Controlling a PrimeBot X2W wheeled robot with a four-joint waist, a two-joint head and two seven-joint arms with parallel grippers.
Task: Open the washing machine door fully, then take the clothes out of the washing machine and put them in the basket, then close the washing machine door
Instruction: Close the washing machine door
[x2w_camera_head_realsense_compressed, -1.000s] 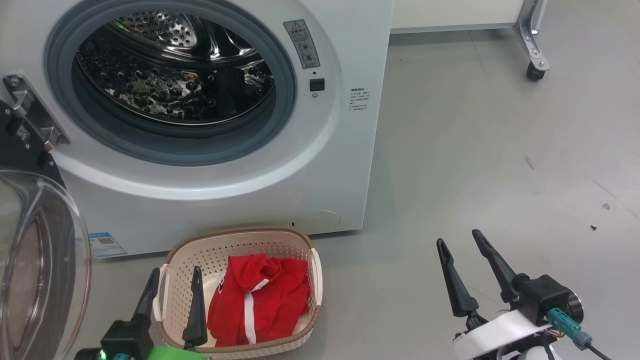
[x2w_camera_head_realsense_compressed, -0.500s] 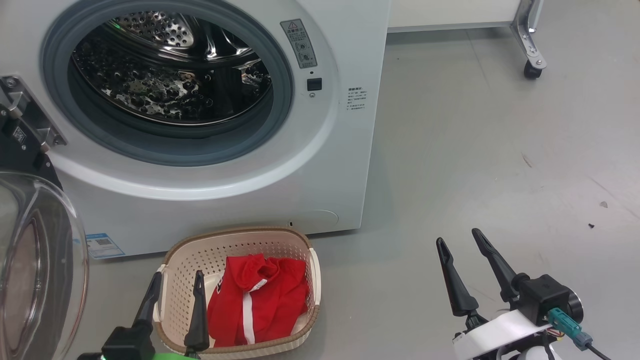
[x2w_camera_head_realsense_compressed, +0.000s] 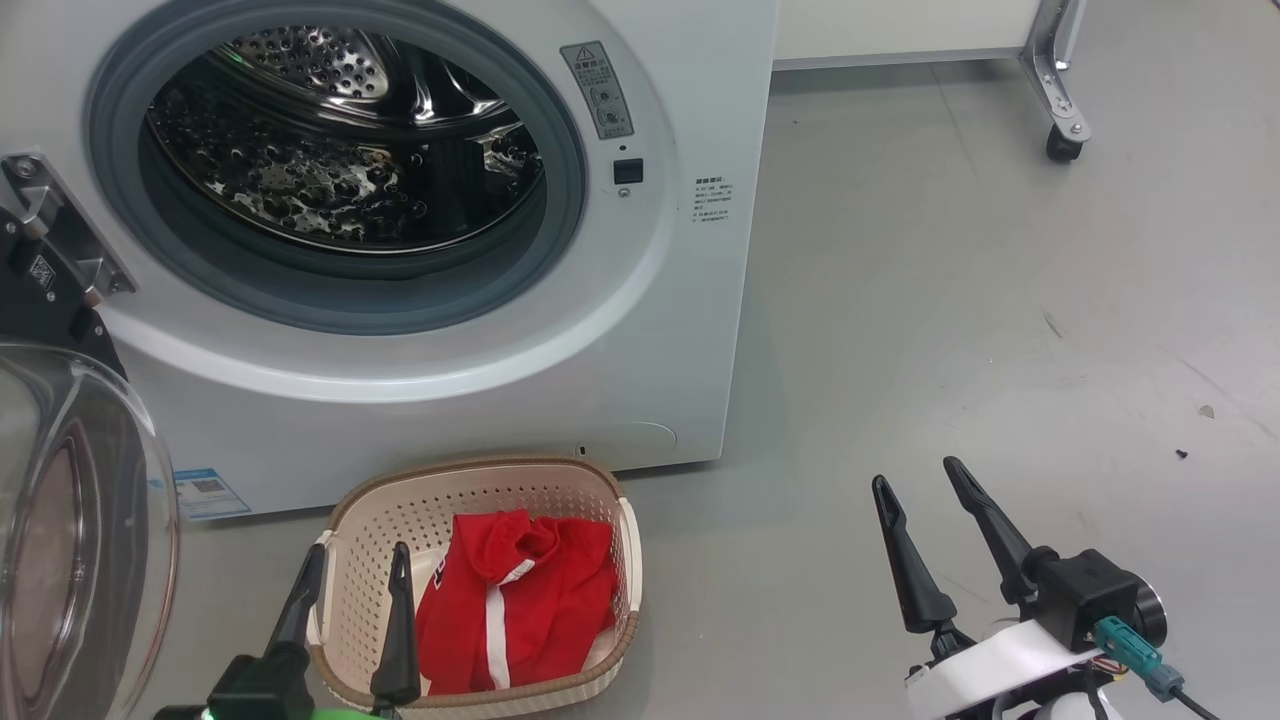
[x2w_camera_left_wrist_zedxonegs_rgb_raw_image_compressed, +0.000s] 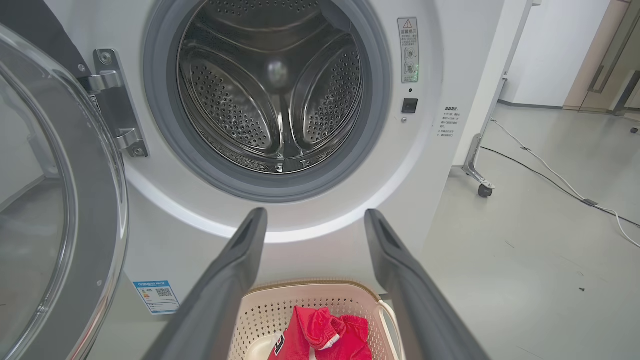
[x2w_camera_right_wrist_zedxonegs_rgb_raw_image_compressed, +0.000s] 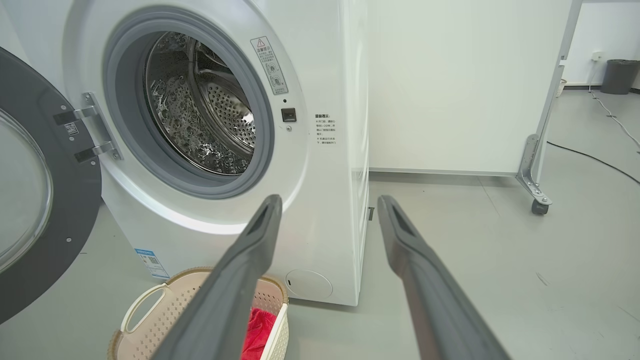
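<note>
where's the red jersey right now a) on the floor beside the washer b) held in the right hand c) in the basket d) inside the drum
c, the red jersey lies bunched inside the basket on the floor in front of the washing machine, and the drum has no clothes in it.

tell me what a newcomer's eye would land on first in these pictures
The bright red clothes crumpled in the cream basket on the grey floor catch the eye first. Just behind, the washing machine shows its empty steel drum. The washing machine door stands wide open at the left.
</note>
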